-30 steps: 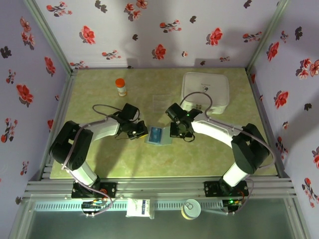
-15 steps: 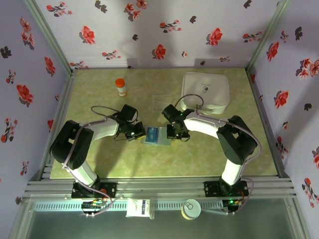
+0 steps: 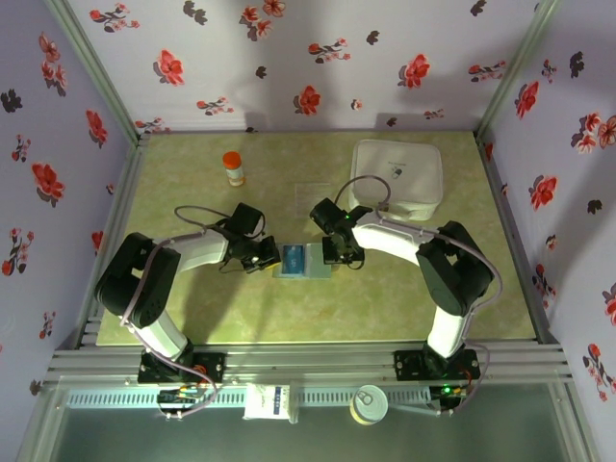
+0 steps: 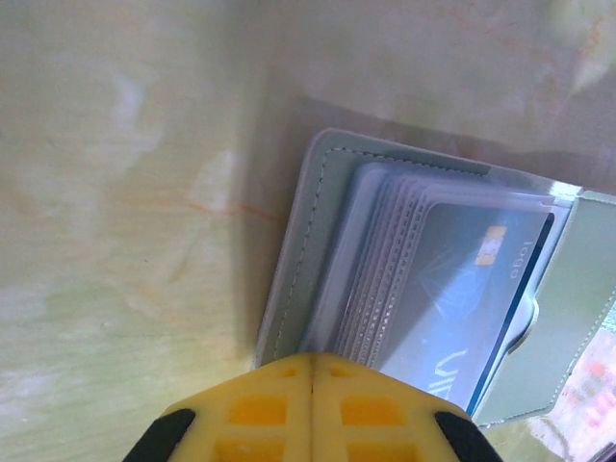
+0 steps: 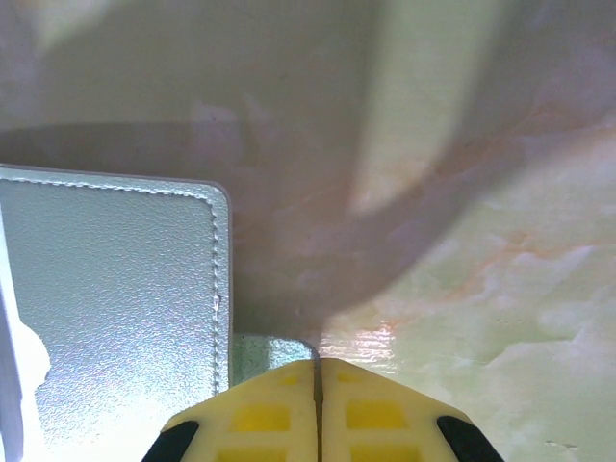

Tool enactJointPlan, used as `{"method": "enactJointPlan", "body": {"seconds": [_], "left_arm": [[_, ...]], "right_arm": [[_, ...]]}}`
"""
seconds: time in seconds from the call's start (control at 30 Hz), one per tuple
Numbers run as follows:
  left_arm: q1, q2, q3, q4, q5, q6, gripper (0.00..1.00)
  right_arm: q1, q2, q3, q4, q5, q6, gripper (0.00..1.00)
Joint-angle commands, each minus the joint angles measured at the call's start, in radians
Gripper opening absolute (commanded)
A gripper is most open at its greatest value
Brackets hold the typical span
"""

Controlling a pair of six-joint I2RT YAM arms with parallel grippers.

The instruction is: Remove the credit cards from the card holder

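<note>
The card holder (image 3: 310, 264) lies open on the green table between my two grippers. In the left wrist view its grey-blue panel (image 4: 310, 221) carries clear sleeves with a blue credit card (image 4: 462, 298) in the top one, which appears as a blue patch (image 3: 295, 258) from above. My left gripper (image 3: 272, 256) (image 4: 313, 358) is shut, its tips over the holder's left edge. My right gripper (image 3: 330, 256) (image 5: 317, 361) is shut too, tips at a small tab (image 5: 269, 346) beside the holder's right panel (image 5: 115, 279). Whether either pinches the holder is unclear.
A white square box (image 3: 397, 178) stands at the back right, close behind the right arm. An orange-capped bottle (image 3: 233, 167) stands at the back left. A clear plastic tray (image 3: 309, 194) lies faintly behind the holder. Flowered walls close in three sides.
My right arm has swung left and folded in closer to the holder. The holder has shifted slightly left and squared up. The left jaws have closed their last small gap.
</note>
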Motion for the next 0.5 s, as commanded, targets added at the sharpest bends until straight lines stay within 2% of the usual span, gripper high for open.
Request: {"method": "enactJointPlan", "body": {"seconds": [0.0, 0.4, 0.47], "left_arm": [[0.011, 0.001, -0.046, -0.07, -0.035, 0.014, 0.05], [0.013, -0.008, -0.052, -0.073, -0.035, 0.007, 0.05], [0.013, -0.009, -0.051, -0.075, -0.034, 0.006, 0.04]], "right_arm": [[-0.009, 0.027, 0.028, -0.076, 0.072, -0.028, 0.0], [-0.01, 0.058, 0.003, -0.078, 0.084, 0.0, 0.0], [-0.01, 0.054, 0.0, -0.084, 0.087, 0.004, 0.03]]}}
